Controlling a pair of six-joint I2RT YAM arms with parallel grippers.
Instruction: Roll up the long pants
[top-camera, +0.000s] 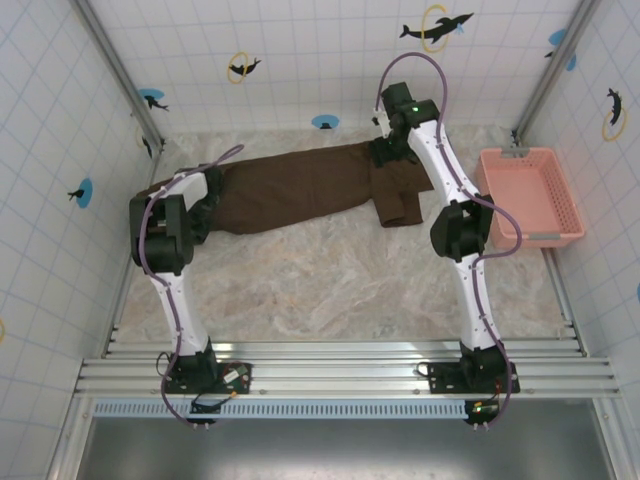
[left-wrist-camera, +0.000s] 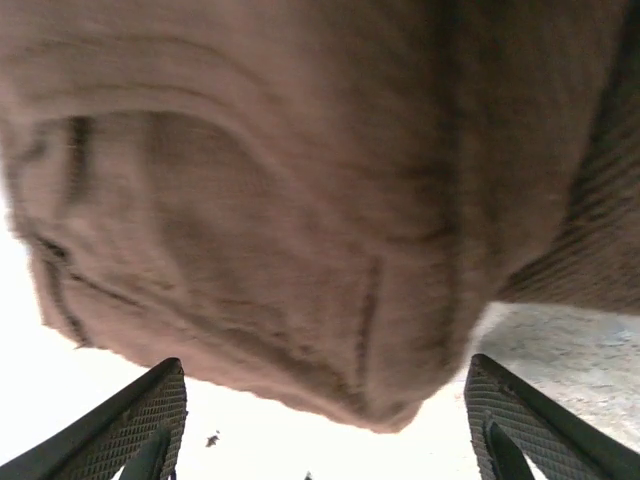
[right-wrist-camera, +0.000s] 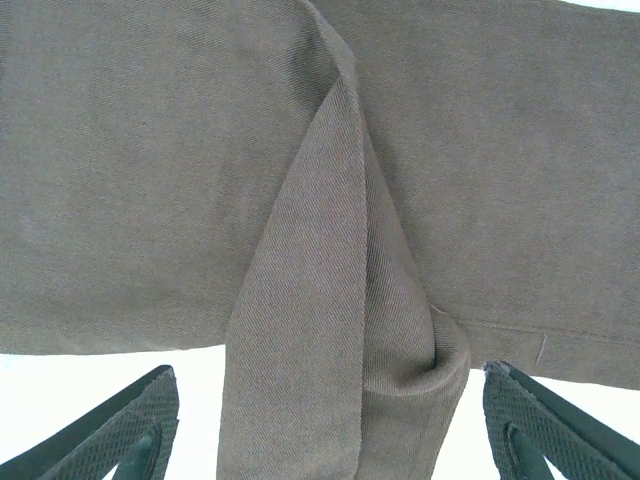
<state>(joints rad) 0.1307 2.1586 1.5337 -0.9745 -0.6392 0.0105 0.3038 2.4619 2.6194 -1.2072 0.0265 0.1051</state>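
The long pants are laid flat across the tabletop, 10 to 1 o'clock — one end is straddled by the spread left tool and the spread right tool hovers well above the other, likely readied for pinching.

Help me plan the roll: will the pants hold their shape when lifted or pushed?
Probably floppy: the pants lie flat with one end folded over itself, and the right wrist view shows a soft crease. Lifted by one end, they would likely sag and drape. Pushed, the twill-looking cloth would probably bunch rather than slide whole.
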